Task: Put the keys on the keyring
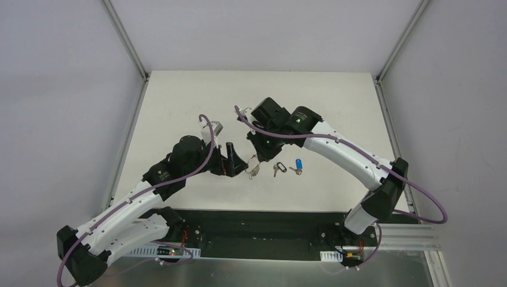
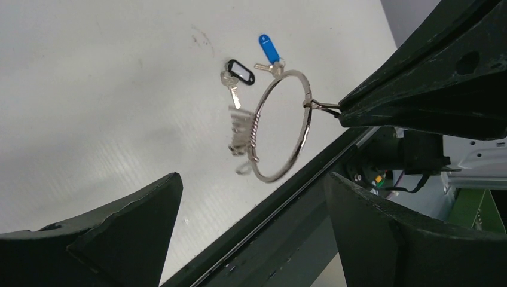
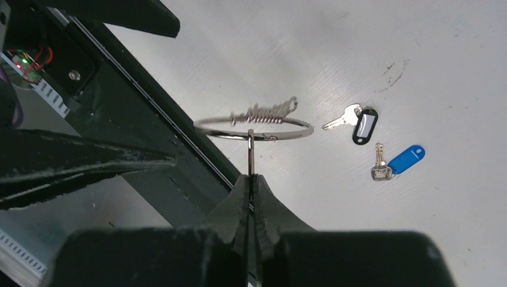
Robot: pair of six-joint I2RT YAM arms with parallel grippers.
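Observation:
The keyring [image 3: 311, 127], a thin silver wire ring with a coiled metal piece [image 3: 266, 112] on it, hangs above the table. My right gripper [image 3: 251, 178] is shut on the small wire loop attached to it. From the left wrist the keyring [image 2: 308, 122] stands ahead of my open left gripper [image 2: 252, 179], with nothing between its fingers. Both keys lie flat on the table: the black-headed key [image 3: 362, 124] and, beside it, the blue-headed key [image 3: 405, 160]. From above, the grippers [image 1: 234, 160] [image 1: 256, 152] meet at the keyring [image 1: 254, 169], left of the keys [image 1: 278, 169].
The white table [image 1: 179, 107] has metal frame posts at its far corners. A black base rail [image 1: 263, 218] runs along the near edge, just below the hanging ring. Faint scuff marks [image 3: 391, 69] lie beyond the keys.

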